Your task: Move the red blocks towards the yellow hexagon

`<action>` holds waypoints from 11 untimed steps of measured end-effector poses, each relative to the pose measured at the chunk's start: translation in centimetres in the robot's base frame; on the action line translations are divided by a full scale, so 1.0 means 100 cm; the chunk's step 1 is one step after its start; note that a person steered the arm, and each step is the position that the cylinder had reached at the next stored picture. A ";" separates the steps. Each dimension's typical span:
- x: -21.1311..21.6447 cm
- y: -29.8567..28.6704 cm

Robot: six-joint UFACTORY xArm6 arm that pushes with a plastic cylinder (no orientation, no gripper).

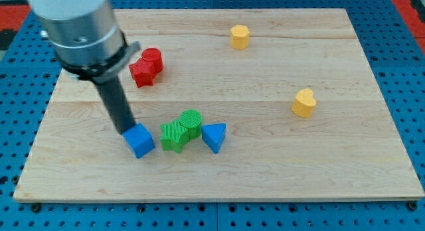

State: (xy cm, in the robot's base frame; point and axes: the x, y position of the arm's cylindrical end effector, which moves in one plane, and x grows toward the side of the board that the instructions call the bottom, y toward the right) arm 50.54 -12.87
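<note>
Where the task's red blocks sit, toward the view's upper left of the wooden board [265,78], I see two of them pressed together: a red star-like block [141,72] lower and to the left, and a red cylinder [153,59] touching it on its upper right. Their goal, the yellow hexagon [240,36], stands near the view's top edge of the board, well apart from them to the right, with bare wood between the two.

My tip [126,130] is nowhere near the red pair. It sits below them, toward the view's bottom, at the upper left corner of a blue cube [140,140]; from here it looks to be touching that cube or just beside it, and I cannot tell which. The rod has no jaws to open or shut and holds nothing; it simply stands on the board, its dark shaft rising to the grey arm body, whose collar overlaps the left edge of the red star-like block in this view.

Right of the blue cube runs a short row: a green block with ridged sides [174,136], a green cylinder [190,121] touching it on its upper right, then a blue triangular block [214,136] just beside the greens. That cluster lies below the red blocks and off the straight line to the hexagon.

A yellow heart-shaped block [304,103] sits alone at the view's right, well apart from everything else.
</note>
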 end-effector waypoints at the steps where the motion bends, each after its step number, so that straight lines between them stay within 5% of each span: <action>1: 0.003 -0.037; 2: 0.065 -0.026; 4: 0.039 -0.026; 6: -0.067 -0.106; 9: -0.153 0.080; 11: -0.178 -0.010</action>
State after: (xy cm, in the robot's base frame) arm 32.77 -13.91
